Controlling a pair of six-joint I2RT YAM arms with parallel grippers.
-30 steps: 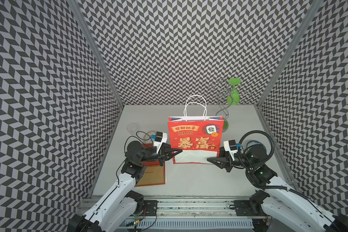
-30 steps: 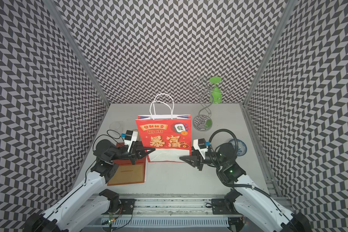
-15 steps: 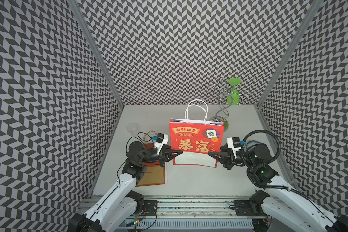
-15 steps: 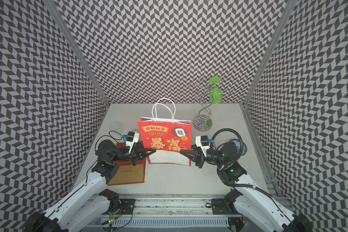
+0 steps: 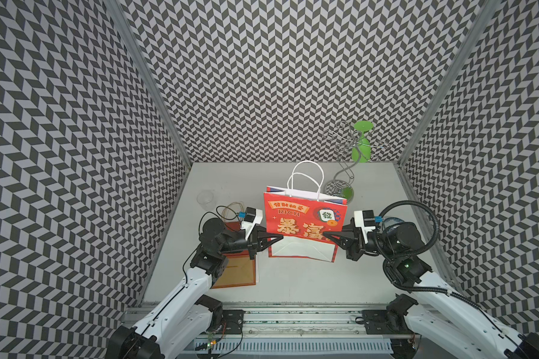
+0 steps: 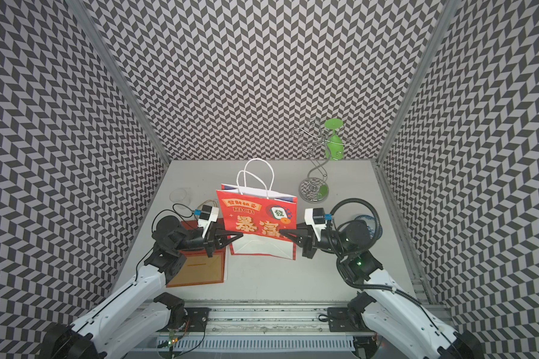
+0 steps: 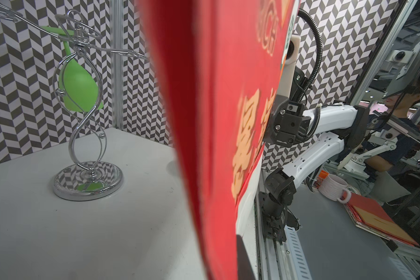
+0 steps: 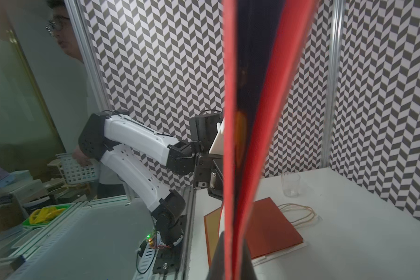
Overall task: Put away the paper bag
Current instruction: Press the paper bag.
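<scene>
The red paper bag [image 5: 302, 220] [image 6: 255, 217] with white handles stands upright mid-table, its white bottom flap showing at the front. My left gripper [image 5: 280, 237] [image 6: 241, 235] is shut on its left edge. My right gripper [image 5: 324, 233] [image 6: 281, 232] is shut on its right edge. In the left wrist view the paper bag [image 7: 216, 121] fills the middle, and only one dark finger [image 7: 241, 257] shows beside it. In the right wrist view the right gripper [image 8: 233, 261] pinches the paper bag's [image 8: 247, 121] front and back panels together, with the side fold dark between them.
A flat red bag [image 5: 237, 273] [image 8: 272, 223] lies on the table under my left arm. A clear cup [image 5: 205, 199] [image 8: 291, 184] stands at the back left. A chrome stand [image 5: 344, 174] [image 7: 87, 189] holding a green glass [image 5: 361, 149] stands at the back right. Patterned walls enclose three sides.
My right gripper has shifted slightly at the bag's right edge. The bag's top has shifted slightly. The left gripper has kept its hold.
</scene>
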